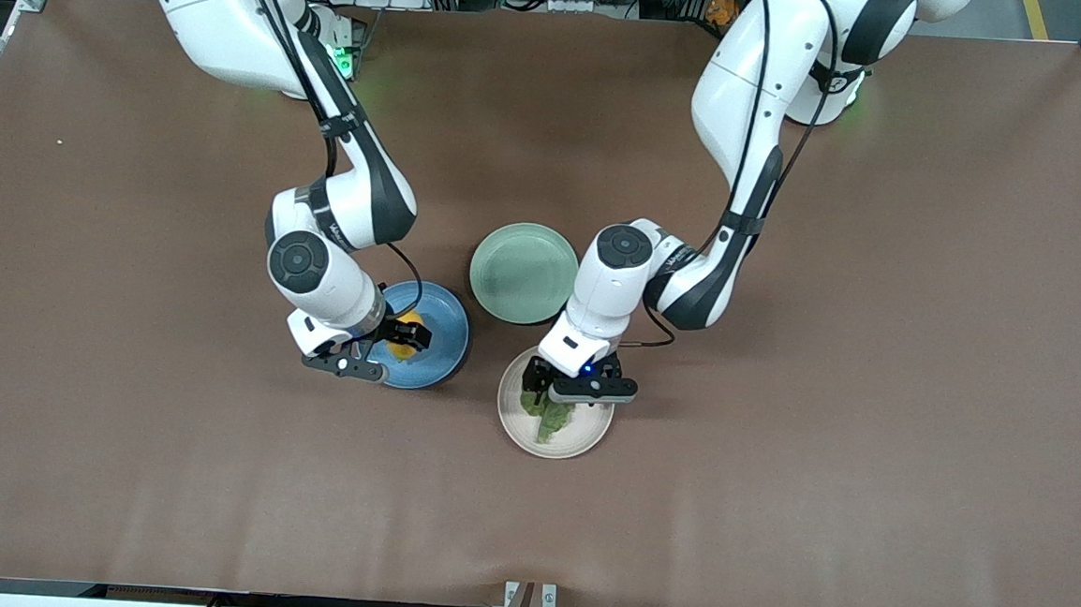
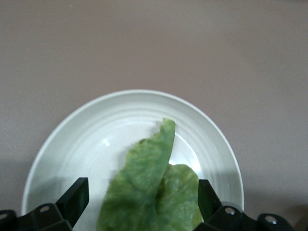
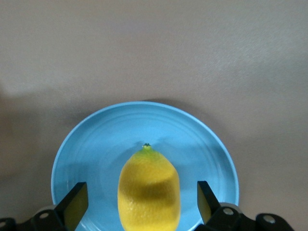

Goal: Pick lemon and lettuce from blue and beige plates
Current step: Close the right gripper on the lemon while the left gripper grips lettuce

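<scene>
- The small oval yellow lemon lies on the round, shallow, medium-blue plate, which sits on the brown counter toward the right arm's end.
- The right hand is over that blue plate, released, with one black finger on each side of the lemon and a gap showing between each finger and the skin; this looks like the setup for a squeeze across the fruit's narrow width.
- The crinkled dark green lettuce leaf lies on the round pale beige-cream plate, which is nearer to the front camera than the blue plate and toward the left arm's end from it.
- The left hand is over the beige plate, also released, its fingers spread wide to either side of the leaf, probably because the leaf is broad and floppy.
- A pale mint-green plate of the same size sits between the two arms, farther from the front camera, with nothing on it.
- Judging by this, neither item is gripped yet; both hands seem ready to close.
</scene>
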Robot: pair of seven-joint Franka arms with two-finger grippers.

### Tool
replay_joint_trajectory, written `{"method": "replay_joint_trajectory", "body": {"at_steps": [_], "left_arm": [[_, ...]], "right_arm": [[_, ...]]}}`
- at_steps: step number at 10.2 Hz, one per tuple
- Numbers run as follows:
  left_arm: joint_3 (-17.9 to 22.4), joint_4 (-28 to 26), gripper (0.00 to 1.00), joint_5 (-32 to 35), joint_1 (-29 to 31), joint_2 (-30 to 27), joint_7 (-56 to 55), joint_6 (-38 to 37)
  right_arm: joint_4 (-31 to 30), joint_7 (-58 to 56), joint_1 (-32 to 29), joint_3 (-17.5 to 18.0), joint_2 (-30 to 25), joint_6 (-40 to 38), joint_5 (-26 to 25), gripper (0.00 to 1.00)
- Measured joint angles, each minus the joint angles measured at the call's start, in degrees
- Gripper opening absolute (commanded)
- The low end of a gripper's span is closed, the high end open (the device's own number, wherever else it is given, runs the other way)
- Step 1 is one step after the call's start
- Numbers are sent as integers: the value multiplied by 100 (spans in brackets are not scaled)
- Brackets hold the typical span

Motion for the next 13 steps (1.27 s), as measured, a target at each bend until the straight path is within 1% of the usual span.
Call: {"method": "replay_joint_trajectory", "body": {"at_steps": [6, 8, 10, 11, 12, 13], "left_arm": [[45, 26, 100, 0, -101, 202, 0, 67], [71, 28, 100, 0, -100, 233, 0, 67], [72, 28, 100, 0, -101, 246, 0, 67], [72, 28, 80, 0, -101, 251, 0, 68], [72, 30, 42, 0, -101, 250, 0, 68], [77, 40, 11, 0, -100, 250, -14, 68]], "right_arm": [[-189, 1, 71, 6, 177, 400, 0, 100], [-196, 1, 76, 6, 288, 475, -2, 79], [-192, 1, 81, 7, 311, 483, -2, 48], [-180, 1, 81, 5, 311, 483, -2, 32], [-162, 7, 80, 1, 310, 483, -2, 27], [-140, 10, 80, -4, 310, 483, -1, 24]]}}
